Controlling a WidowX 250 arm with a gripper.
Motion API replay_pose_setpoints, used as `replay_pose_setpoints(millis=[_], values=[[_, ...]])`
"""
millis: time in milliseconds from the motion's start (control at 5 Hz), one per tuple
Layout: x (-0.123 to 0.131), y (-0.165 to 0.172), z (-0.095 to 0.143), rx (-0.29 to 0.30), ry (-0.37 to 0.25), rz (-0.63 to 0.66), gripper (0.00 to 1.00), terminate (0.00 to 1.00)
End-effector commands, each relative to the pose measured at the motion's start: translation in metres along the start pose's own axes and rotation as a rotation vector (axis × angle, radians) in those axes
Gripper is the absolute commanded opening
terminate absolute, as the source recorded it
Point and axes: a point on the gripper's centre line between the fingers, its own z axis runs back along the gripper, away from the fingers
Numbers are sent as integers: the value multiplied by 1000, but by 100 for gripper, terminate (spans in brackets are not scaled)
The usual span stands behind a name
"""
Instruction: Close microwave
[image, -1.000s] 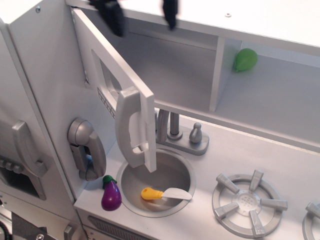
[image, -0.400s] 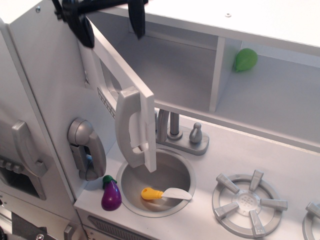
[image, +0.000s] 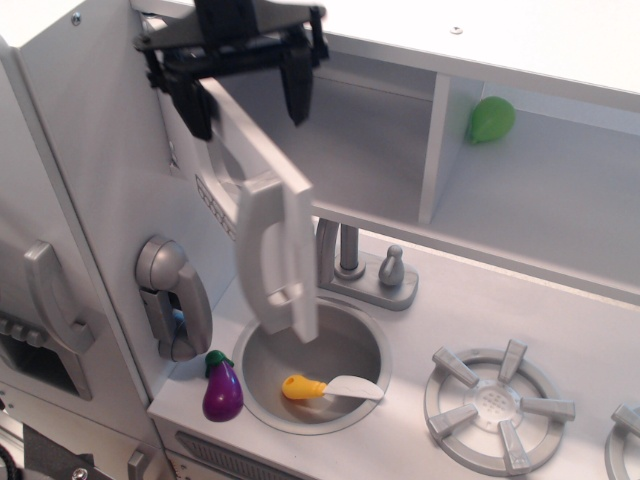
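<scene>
The tool (image: 245, 95) straddles the top edge of the microwave (image: 255, 190) door, fingers spread and gripping nothing; push steadily rightward, keeping clear of the handle (image: 268, 250).

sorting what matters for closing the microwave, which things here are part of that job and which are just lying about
Part of the job:
- microwave door, standing open
- its silver handle
- gripper, fingers spread either side of the door's top edge

Just lying about:
- eggplant on the counter
- toy knife in the sink
- green toy on the shelf
- phone
- faucet
- burner
</scene>
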Motion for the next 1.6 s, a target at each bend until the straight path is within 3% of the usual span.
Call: replay_pose_setpoints(millis=[0, 200, 400, 600, 800, 1000, 1200, 1400], values=[[-6, -28, 7, -125, -16, -84, 100, 0], [-7, -40, 29, -231, 7, -106, 100, 0], [-17, -19, 59, -314, 53, -185, 100, 0], [-20, 18, 80, -326, 66, -206, 100, 0], [-20, 45, 78, -191, 66, -224, 100, 0], [-12, 43, 49, -49, 23, -187, 100, 0], [-2, 28, 16, -32, 11, -211, 100, 0], [-1, 10, -5, -83, 17, -255, 100, 0]])
